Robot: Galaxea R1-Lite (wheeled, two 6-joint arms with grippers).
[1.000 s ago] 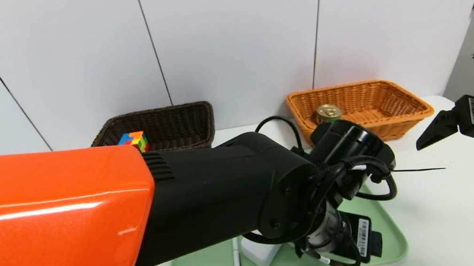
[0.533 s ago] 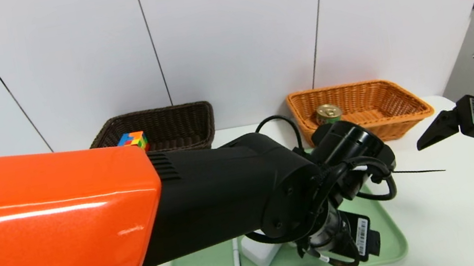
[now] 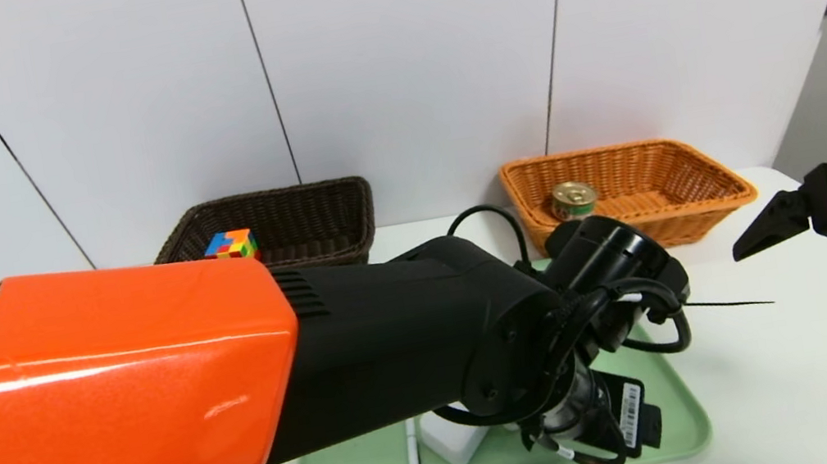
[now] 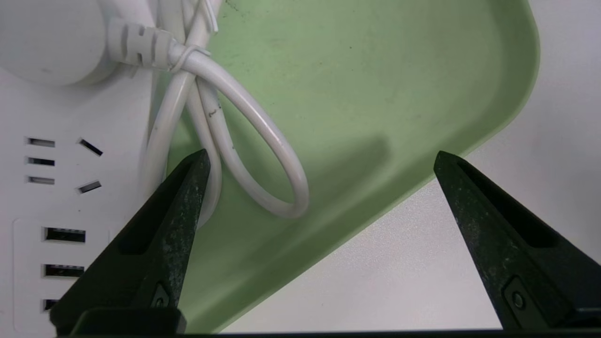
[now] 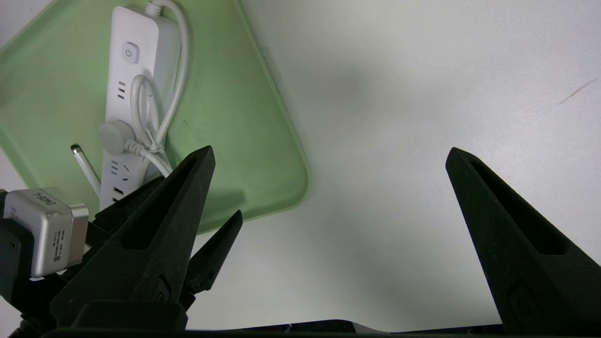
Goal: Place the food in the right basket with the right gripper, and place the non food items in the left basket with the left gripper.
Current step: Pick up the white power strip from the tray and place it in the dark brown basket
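Left tool (image 4: pixel 319 155), spread wide and empty, hovers over the power strip's cord (image 4: pixel 244 141) on the tray (image 4: pixel 375 94); next it must descend and close. Right tool (image 3: pixel 808 261) idles wide beside.

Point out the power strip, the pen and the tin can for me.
power strip (image 5: pixel 123 84), right wrist view, on its white top face near the switch.
pen (image 3: pixel 412 456), head view, mid-shaft on the green tray.
tin can (image 3: pixel 573 197), head view, on its gold lid.

Left claw (image 4: pixel 319 157) angled down, fingers spread; right claw (image 5: pixel 328 155) raised (also agape)
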